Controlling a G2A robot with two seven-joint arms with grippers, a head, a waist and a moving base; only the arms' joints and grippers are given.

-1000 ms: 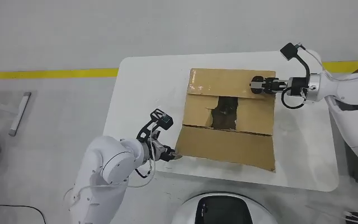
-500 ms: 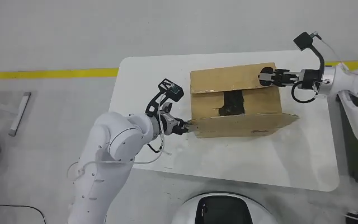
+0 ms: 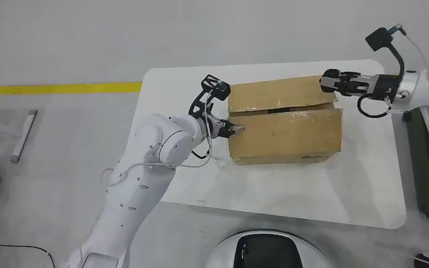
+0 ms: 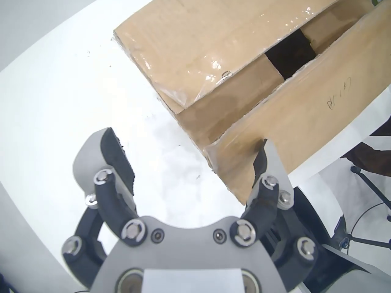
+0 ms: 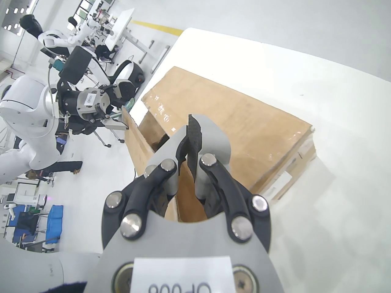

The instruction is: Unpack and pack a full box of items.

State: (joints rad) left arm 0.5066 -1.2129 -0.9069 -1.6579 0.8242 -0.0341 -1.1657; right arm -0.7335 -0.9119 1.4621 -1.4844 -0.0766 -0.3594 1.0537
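The white table is carrying the cardboard box, which is sitting toward its far side. The far flap and near flap are lying almost folded over the top, leaving a dark gap between them. The left gripper is hanging at the box's left end, spread wide, with one fingertip touching the near flap's corner. The right gripper is sitting at the far flap's right end, fingers pressed together.
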